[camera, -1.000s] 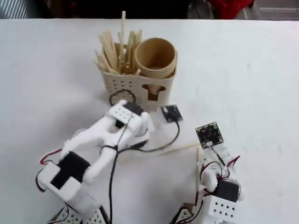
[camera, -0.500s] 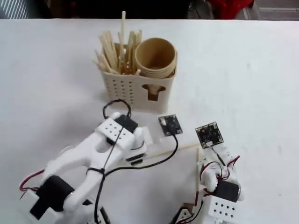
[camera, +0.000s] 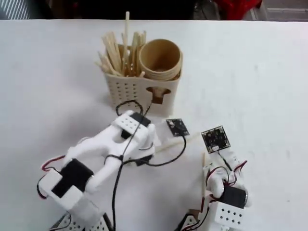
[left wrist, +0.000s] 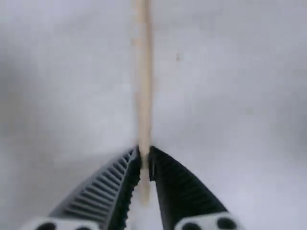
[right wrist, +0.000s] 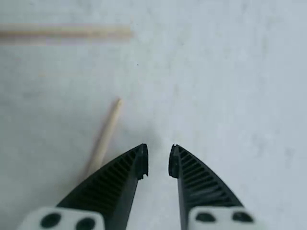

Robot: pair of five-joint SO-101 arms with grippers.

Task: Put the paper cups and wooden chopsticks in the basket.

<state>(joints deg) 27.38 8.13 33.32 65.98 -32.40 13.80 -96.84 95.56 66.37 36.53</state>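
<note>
The perforated cream basket [camera: 129, 89] stands at the back centre, holding several wooden chopsticks [camera: 118, 53] and stacked paper cups [camera: 160, 60]. In front of it my left gripper [camera: 148, 146] [left wrist: 145, 158] is shut on one end of a chopstick [camera: 192, 138] [left wrist: 142, 91] that points away to the right. My right gripper [camera: 217, 156] [right wrist: 158, 160] hovers low over the table near the front right, its jaws a narrow gap apart with nothing between them. A second chopstick [camera: 203, 168] [right wrist: 106, 136] lies on the table just beside one of its fingers.
The white table [camera: 260, 86] has free room to the right of and behind the basket. The held chopstick [right wrist: 67, 32] crosses the table ahead of the right gripper. Black cables [camera: 115, 183] hang along the left arm.
My left arm pulled back toward the front, then came forward again. The chopstick in its gripper now sits closer to the basket. The right arm has not moved.
</note>
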